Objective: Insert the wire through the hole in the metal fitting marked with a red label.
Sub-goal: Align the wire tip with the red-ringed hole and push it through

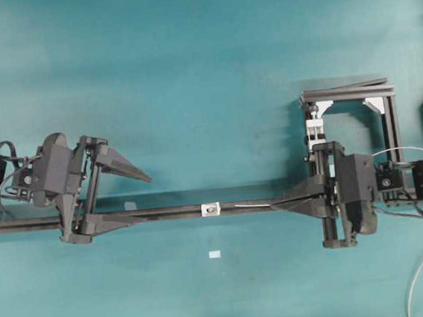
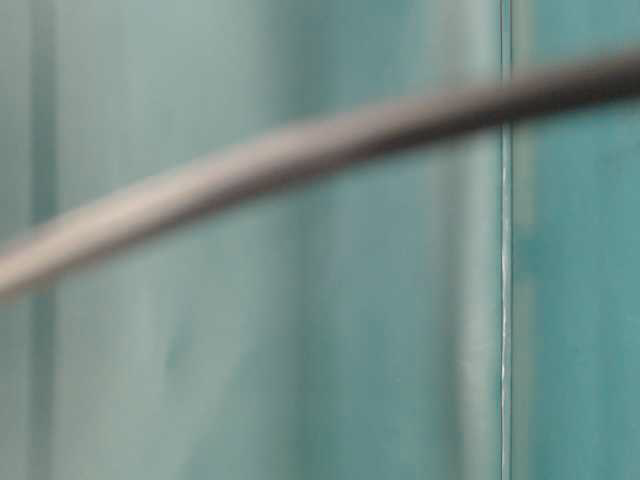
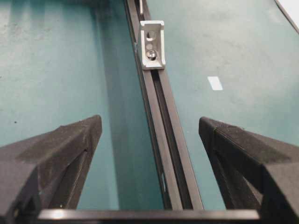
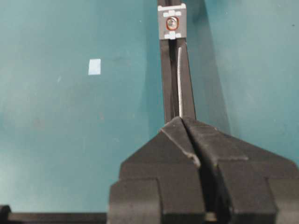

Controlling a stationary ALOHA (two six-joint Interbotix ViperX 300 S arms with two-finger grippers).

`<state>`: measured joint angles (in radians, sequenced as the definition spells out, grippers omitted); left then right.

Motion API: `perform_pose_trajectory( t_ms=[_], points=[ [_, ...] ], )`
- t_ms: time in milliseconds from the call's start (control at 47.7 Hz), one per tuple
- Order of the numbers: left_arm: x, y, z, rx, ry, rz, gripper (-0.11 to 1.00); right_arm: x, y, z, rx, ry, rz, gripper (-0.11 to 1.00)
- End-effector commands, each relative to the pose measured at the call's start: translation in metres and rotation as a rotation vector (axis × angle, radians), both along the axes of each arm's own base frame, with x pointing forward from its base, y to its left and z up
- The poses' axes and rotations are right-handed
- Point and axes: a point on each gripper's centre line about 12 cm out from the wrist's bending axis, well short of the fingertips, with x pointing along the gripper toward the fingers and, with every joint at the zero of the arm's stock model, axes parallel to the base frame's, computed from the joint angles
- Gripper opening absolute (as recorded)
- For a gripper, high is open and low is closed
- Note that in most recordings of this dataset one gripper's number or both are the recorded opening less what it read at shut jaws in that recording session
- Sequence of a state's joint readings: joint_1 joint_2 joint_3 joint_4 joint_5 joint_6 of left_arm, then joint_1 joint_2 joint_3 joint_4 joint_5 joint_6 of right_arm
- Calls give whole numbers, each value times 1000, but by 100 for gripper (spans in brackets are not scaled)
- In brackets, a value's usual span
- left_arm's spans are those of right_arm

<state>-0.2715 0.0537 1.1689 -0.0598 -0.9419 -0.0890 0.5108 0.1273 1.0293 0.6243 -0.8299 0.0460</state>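
Surface: a teal table top (image 1: pixel 187 56) fills every view; hardly anything of the room beyond it is seen
Rail: a long black rail (image 1: pixel 171 211) is laid across the table from left to right in the overhead view, its long axis level in that picture
Frame: a black frame of rail pieces (image 1: pixel 355 96) with a white-and-silver clamp block (image 1: pixel 314 130) is seen at the right in the overhead view only
Left gripper: the left gripper (image 3: pixel 149 140) is spread wide with nothing between its fingers; one finger lies on each side of the rail
Right gripper: the right gripper (image 4: pixel 183 122) is clenched on the wire, its fingertips pressed together over the rail
Metal fitting: the metal fitting (image 1: pixel 211 210) sits on the rail between the two grippers; a red ring around its centre is shown only by the right wrist view (image 4: pixel 173 22)
Wire: the wire (image 4: pixel 180 79) runs along the rail from the right fingertips toward the fitting, slightly curved; its tip is near the fitting but apart from it
Hole: the hole (image 4: pixel 173 22) is a dark spot at the fitting's centre
Marker: a small white rectangle (image 1: pixel 214 255) lies on the table beside the rail
Table-level view: only a blurred grey cable (image 2: pixel 300 150) across a teal blur is given
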Motion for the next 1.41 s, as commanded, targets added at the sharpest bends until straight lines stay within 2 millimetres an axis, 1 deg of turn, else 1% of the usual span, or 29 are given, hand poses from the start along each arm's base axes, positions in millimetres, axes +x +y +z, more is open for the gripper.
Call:
perform_pose_trajectory(
  t_ms=[0, 210, 650, 944, 1385],
  points=[
    [3, -2, 6, -5, -29, -6, 54, 5, 4, 6, 11, -29, 0, -1],
    [4, -3, 7, -6, -32, -6, 54, 10, 6, 7, 3, -37, 4, -1],
    [5, -3, 7, -6, -30, -8, 54, 14, 8, 6, 2, -46, 0, -1],
    [6, -3, 7, -6, -30, -8, 54, 18, 5, 5, 0, -49, -16, -1],
    [5, -15, 8, -8, -35, -45, 54, 22, 4, 6, 4, -56, -25, -1]
  ],
)
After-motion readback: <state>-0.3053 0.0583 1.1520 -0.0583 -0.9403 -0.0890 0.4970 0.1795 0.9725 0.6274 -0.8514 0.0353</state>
